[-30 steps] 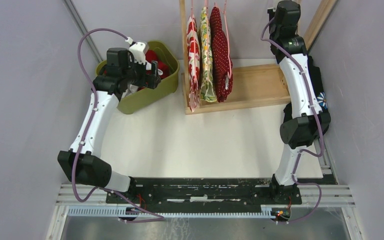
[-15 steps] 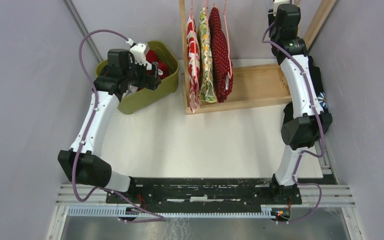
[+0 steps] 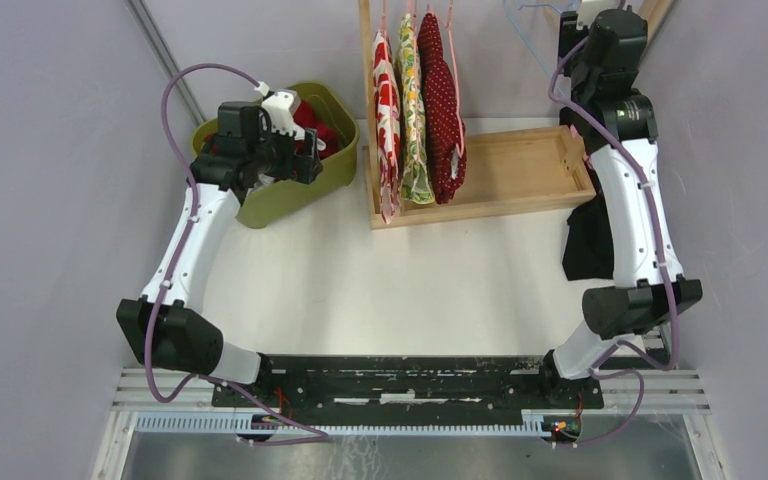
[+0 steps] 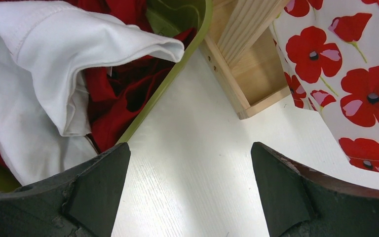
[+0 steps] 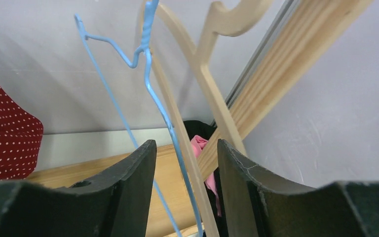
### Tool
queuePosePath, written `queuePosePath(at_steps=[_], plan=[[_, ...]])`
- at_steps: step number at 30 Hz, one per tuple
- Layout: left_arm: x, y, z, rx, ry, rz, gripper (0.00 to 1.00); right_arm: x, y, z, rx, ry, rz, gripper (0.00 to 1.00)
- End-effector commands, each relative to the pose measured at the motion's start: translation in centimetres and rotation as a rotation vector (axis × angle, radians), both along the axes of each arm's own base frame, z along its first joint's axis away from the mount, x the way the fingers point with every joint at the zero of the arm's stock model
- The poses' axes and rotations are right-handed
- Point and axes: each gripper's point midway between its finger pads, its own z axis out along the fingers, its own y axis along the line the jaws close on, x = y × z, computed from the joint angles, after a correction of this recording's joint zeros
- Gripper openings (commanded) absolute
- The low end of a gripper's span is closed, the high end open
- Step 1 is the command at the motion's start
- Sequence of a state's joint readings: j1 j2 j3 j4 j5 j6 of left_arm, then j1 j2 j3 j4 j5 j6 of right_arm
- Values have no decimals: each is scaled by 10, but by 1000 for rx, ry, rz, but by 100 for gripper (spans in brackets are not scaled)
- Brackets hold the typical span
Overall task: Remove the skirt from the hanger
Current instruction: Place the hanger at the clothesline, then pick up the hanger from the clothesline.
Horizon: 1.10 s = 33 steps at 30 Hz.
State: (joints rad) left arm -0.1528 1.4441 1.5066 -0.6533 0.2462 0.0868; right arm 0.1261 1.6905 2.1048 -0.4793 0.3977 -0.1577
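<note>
Two grippers are spread and empty: the left gripper (image 4: 190,190) over the green plastic bin (image 3: 295,190) of clothes, the right gripper (image 5: 185,190) astride a light-blue wire hanger (image 5: 150,86). One black skirt (image 3: 588,240) lies on the white table (image 3: 400,290) beside the right arm.

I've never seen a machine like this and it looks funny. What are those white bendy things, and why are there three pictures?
Those are two robot arms, bolted to a table. Each ends in a gripper with two fingers. One picture looks down from above. The other two come from small cameras on the wrists, so you see the dark fingers up close. The left gripper is open and empty, above a green bin holding red and white clothes. The right gripper has a blue wire hanger between its fingers; whether it grips it is unclear. Three skirts hang on a wooden rack.
</note>
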Motion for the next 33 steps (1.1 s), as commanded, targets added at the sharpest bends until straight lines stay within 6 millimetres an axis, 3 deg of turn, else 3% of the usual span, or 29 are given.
queuePosePath(at_steps=[1, 10, 19, 21, 27, 33], plan=[[-3, -3, 21, -7, -83, -28, 99, -29, -2, 31, 10, -83, 17, 55], [-1, 0, 27, -7, -97, -3, 99, -72, 16, 42, -16, -100, 101, 54], [-1, 8, 25, 3, -98, 43, 99, -107, 62, 32, 4, -74, 289, 54], [0, 11, 25, -7, -99, 78, 99, -105, 74, 27, 29, -51, 335, 54], [1, 21, 33, -7, -107, 159, 99, -76, 117, 9, 107, 35, 448, 52], [-1, 28, 38, 8, -121, 192, 99, -55, 164, 13, 159, 39, 556, 50]])
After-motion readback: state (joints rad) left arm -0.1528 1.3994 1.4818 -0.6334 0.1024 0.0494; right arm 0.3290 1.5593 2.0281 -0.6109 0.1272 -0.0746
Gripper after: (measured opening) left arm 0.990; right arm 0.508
